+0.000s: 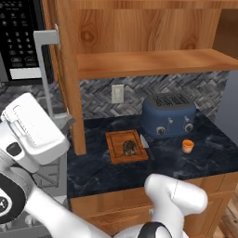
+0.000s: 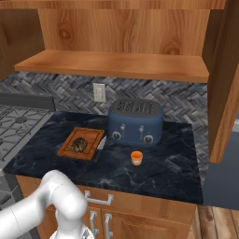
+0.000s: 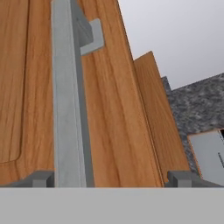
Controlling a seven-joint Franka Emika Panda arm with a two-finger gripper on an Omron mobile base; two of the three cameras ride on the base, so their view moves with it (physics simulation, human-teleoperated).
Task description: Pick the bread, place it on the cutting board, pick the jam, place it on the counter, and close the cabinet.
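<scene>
Left base view: bread (image 1: pixel 129 148) sitting on the cutting board (image 1: pixel 116 155), centre of frame, on the dark counter (image 1: pixel 204 158). Knife (image 1: pixel 144 142) just beside the board's right edge. Blue toaster (image 1: pixel 168 115) right of centre against the herringbone backsplash; jam (image 1: pixel 188 146) in front of it, on the counter, apart from the toaster. Wall outlet (image 1: pixel 117 93) above the board. Cabinet (image 1: pixel 148 62) across the top, inner shelf bare, left door (image 1: pixel 65 69) swung out edge-on with silver bar handle (image 1: pixel 44 69) at upper left. Microwave (image 1: pixel 18 37) in the top-left corner. White arm filling the lower left.

Right base view: same layout from the other side – board (image 2: pixel 65 148) with bread (image 2: pixel 79 144) at centre left, knife (image 2: pixel 100 147) touching or just off its right edge, toaster (image 2: pixel 136 122) centre, jam (image 2: pixel 136 158) just below it on the counter (image 2: pixel 177 158). Outlet (image 2: pixel 99 92) on the backsplash. Stove (image 2: pixel 18 126) at the left edge. Cabinet shelf (image 2: pixel 116 65) open; right door (image 2: pixel 226 79) edge-on at far right.

Hand view: close on a cabinet door (image 3: pixel 113 109), handle (image 3: pixel 68 96) running vertically at left of centre. Fingertips (image 3: pixel 41 178) at the bottom edge, spread wide with the handle's lower end between them – gripper (image 3: pixel 109 179) open, gripping nothing visible.
</scene>
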